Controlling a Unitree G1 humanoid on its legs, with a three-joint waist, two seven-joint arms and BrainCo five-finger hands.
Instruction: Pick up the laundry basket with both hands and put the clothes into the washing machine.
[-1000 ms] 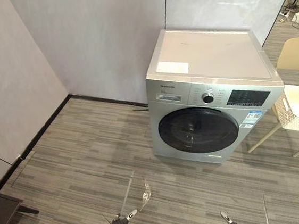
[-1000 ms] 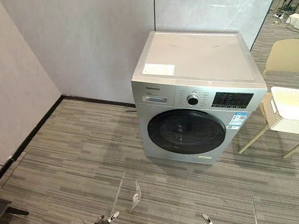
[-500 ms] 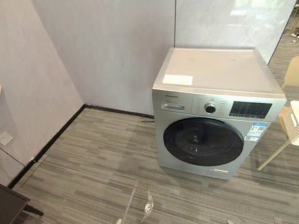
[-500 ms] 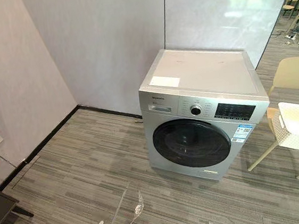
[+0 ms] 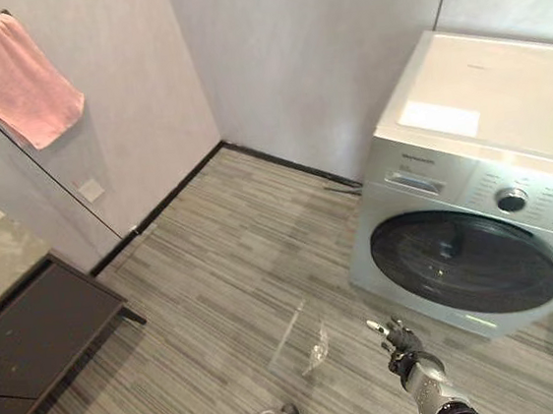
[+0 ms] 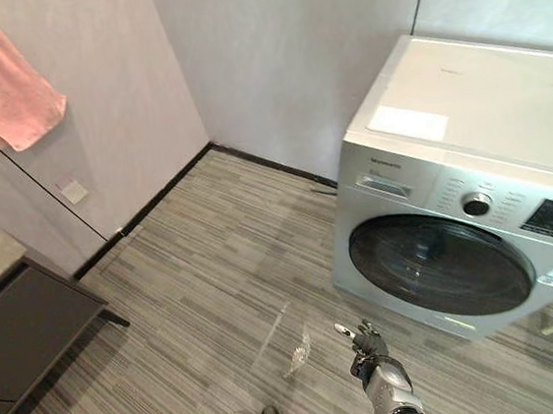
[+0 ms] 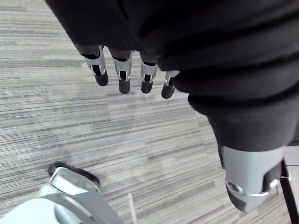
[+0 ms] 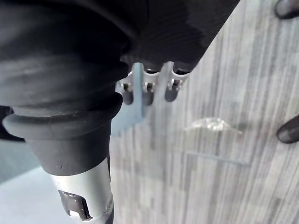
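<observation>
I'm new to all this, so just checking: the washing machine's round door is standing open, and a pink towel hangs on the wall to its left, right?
No, the round door of the washing machine is shut, as the left eye view shows. The pink towel does hang on the wall to its left.

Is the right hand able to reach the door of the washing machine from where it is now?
Probably yes: the right hand hangs open over the floor in front of the shut door, with nothing standing between them.
</observation>
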